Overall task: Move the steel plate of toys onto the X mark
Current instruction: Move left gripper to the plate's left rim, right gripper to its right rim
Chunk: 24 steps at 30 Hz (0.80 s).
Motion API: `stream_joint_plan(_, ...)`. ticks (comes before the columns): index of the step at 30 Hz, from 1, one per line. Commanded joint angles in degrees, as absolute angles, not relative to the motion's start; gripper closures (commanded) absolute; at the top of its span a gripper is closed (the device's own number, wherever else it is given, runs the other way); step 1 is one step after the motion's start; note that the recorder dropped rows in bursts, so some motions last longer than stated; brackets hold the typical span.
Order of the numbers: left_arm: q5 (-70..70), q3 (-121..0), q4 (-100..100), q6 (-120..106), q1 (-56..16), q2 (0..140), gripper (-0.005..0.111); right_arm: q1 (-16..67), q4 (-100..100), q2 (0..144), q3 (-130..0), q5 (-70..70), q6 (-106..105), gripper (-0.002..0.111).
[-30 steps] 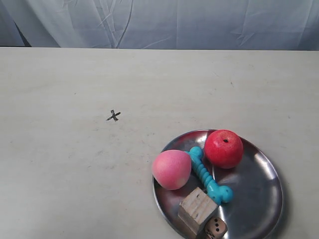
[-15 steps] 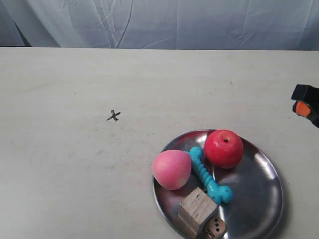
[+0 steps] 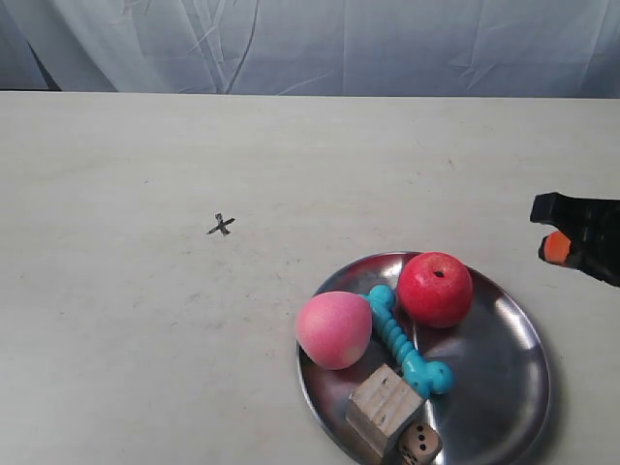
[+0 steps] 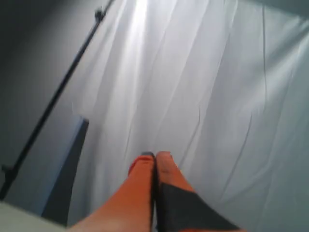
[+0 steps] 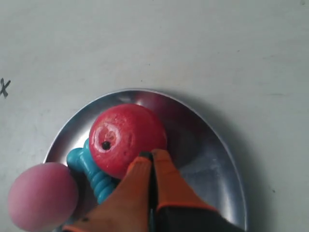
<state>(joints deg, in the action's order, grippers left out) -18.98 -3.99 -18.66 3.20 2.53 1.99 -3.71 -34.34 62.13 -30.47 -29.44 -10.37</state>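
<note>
Now, exterior view: the steel plate (image 3: 511,334) sits on the surface (image 3: 136,349) at the near right, well apart from the X mark (image 3: 221,226). It holds all the toys: apple (image 3: 435,289), peach (image 3: 333,329), bone-shaped chew (image 3: 407,341), wooden cube (image 3: 383,407) and die (image 3: 418,444). A second ago no arm was in this view. Half a second ago a black-and-orange tip showed at the right edge. It is now further in and lower, near the plate's far right rim but not touching it. From this angle I cannot tell how that claw (image 3: 560,240) is set.

Left wrist view: left claw (image 4: 155,157) has its fingers pressed together and points at the white curtain (image 4: 217,87). No plate is in sight, so it looks idle.

Right wrist view: right claw (image 5: 150,155) has its fingers together and grips nothing. It hangs over the plate (image 5: 212,145) beside the apple (image 5: 126,137). The peach (image 5: 42,195) and chew (image 5: 91,176) are further along, and the X mark (image 5: 4,88) is at the frame edge.

Judgement: this is the right arm's approach. The plate has not been moved, and the fingers must part before the rim can be gripped.
</note>
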Motion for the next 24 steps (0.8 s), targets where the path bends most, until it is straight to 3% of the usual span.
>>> stream_joint_plan(1, -8.12, -10.73, -18.41, 5.14, 2.12, 13.60, 0.107, -3.91, -30.87, 66.15, -36.47, -37.68, -10.55, 0.108)
stream_joint_plan(8, 3.90, -25.87, -18.25, 4.84, 2.02, 40.12, 0.107, -3.91, -28.60, 72.95, -43.76, -45.82, -10.67, 0.108)
stream_joint_plan(14, 19.01, -40.44, -23.31, 2.37, -3.98, 59.13, 0.107, -3.91, -27.94, 73.59, -43.76, -45.07, -10.69, 0.108)
stream_joint_plan(19, 40.82, -49.00, -43.56, -21.06, -8.42, 73.90, 0.107, -3.91, -25.17, 72.70, -42.50, -45.01, -10.12, 0.108)
stream_joint_plan(24, 54.20, -49.67, -62.83, -35.34, -8.55, 84.56, 0.107, -4.01, -19.81, 70.14, -36.43, -40.60, -6.47, 0.108)
